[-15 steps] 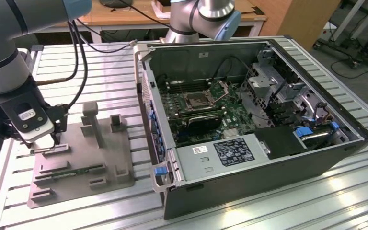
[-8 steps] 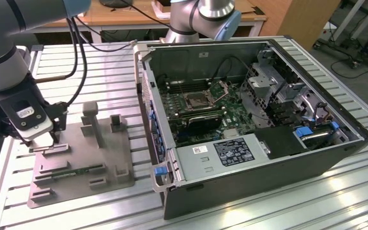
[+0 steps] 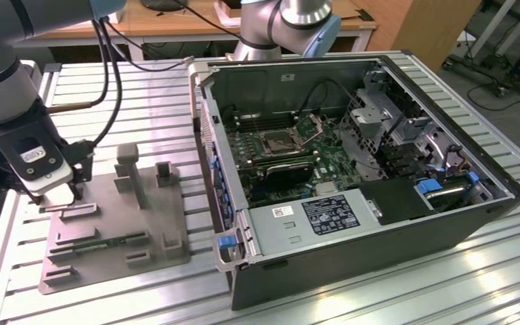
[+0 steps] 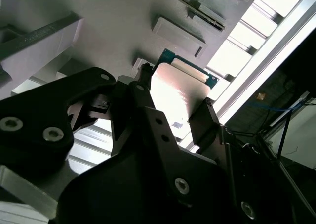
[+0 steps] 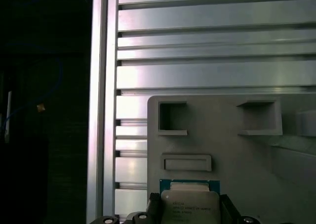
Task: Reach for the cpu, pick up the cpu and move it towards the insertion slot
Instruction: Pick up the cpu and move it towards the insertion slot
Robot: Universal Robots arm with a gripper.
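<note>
Gripper: black two-finger gripper [image 4: 175, 96] pinching the cpu's sides.
Cpu: flat square silvery cpu [image 5: 190, 206], at grey plastic tray [image 5: 237, 150].
Slot: silver-framed square insertion slot [image 3: 281, 141], well apart.

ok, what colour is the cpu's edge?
The cpu edge is green, around a silvery lid; clearest in the first wrist view.

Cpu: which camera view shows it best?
First wrist view: the cpu lies flat-on, its top and rim plain. The second wrist view catches it slanted and glare-washed; the exterior view, a pale patch under the arm.
</note>
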